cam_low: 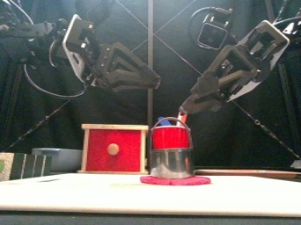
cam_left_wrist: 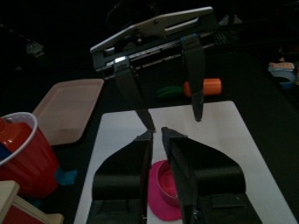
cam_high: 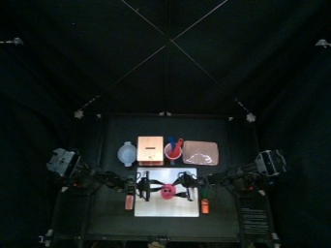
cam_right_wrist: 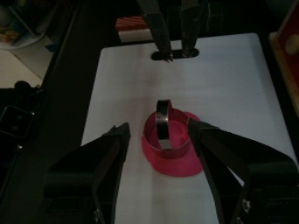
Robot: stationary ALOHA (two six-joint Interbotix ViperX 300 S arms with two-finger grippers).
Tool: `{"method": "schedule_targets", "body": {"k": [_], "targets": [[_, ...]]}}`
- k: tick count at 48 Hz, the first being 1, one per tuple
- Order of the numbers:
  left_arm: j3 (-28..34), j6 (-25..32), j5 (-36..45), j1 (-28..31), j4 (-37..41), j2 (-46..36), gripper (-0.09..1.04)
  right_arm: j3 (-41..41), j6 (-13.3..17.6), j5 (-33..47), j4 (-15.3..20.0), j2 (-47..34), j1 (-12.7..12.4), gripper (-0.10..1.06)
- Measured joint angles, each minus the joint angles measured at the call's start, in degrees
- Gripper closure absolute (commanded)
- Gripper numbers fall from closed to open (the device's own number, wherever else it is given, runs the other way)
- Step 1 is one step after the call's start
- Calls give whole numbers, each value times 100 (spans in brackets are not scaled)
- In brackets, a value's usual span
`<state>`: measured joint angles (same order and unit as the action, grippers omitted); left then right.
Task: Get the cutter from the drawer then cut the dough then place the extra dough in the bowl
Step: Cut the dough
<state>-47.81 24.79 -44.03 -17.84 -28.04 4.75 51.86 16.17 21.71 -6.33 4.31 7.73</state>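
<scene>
A flat pink dough disc (cam_low: pixel 174 181) lies on the white cutting board (cam_high: pixel 145 205). The round metal cutter (cam_low: pixel 172 163) stands upright on it. In the right wrist view the cutter (cam_right_wrist: pixel 163 128) sits on the dough (cam_right_wrist: pixel 173 157), between the spread jaws of my right gripper (cam_right_wrist: pixel 160 128), which is open. My left gripper (cam_left_wrist: pixel 158 133) hangs over the board facing the right one, its jaws part open with nothing in them. Its jaws hide most of the dough (cam_left_wrist: pixel 162 185) in the left wrist view. The blue-grey bowl (cam_high: pixel 126 152) stands at the back left.
Behind the board stand the wooden box with its red drawer front (cam_low: pixel 114 149), the red cup with knives (cam_high: pixel 173 150) and the pink tray (cam_high: pixel 202 152). A small orange toy (cam_high: pixel 130 203) lies left of the board and another (cam_high: pixel 204 205) lies right of it.
</scene>
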Motion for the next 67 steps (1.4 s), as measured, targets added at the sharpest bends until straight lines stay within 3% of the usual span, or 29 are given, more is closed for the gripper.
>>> {"method": "schedule_targets", "body": {"k": [17,32,67], "targets": [[-53,-132,-782,-404,-220,729,31,79,-9,888,-97,-606,-35,8],[-70,-501,-1002,-369,-334,1020,12,158,-9,1204,26,-782,-44,9],[132,-519,-791,-281,-343,1371,13,132,-9,1318,290,-1055,18,11]]}}
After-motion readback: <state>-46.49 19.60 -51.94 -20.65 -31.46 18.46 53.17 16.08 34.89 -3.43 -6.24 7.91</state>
